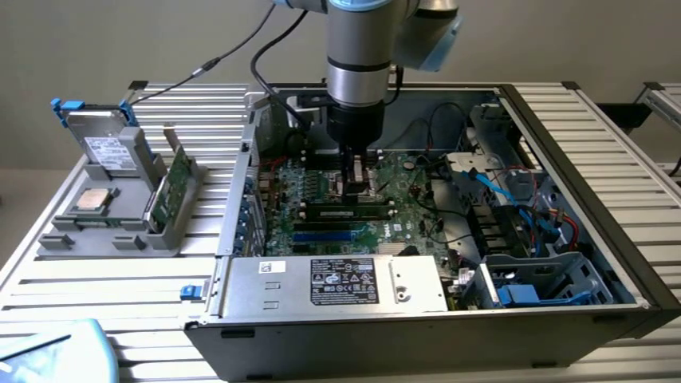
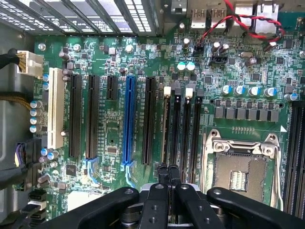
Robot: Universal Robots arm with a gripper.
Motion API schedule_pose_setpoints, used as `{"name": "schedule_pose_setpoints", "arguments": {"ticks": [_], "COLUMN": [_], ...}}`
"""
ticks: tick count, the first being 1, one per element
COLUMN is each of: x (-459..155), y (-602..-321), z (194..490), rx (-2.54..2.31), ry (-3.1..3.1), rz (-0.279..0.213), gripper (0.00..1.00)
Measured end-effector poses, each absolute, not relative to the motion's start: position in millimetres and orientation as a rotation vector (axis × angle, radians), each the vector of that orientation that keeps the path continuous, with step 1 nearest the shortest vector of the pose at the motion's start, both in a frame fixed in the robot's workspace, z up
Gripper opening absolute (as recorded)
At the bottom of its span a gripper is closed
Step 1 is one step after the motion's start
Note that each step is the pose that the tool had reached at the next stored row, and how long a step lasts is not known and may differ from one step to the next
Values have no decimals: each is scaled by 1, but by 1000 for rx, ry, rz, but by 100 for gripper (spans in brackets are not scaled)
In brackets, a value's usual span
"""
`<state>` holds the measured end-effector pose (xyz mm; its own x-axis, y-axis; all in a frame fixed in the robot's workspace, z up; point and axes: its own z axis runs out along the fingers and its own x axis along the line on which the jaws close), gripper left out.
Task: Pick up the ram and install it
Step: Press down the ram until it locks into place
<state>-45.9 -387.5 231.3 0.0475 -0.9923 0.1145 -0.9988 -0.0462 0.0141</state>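
My gripper (image 1: 359,185) hangs inside the open grey computer case (image 1: 596,191), fingers pressed together with nothing between them, just above the slim dark-green ram stick (image 1: 346,212), which lies seated in a black motherboard slot

A silver-grey cylindrical arm (image 1: 356,48) with a pale blue joint cap, black cables trailing alongside, ending in a black hand (image 2: 167,174) with round screw heads.
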Motion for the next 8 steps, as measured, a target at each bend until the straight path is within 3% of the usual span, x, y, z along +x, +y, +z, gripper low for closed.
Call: {"name": "schedule_pose_setpoints", "arguments": {"ticks": [8], "x": [-48], "y": [-389], "z": [231], "rx": [2208], "ry": [-2106], "rz": [110], "gripper": [11]}}
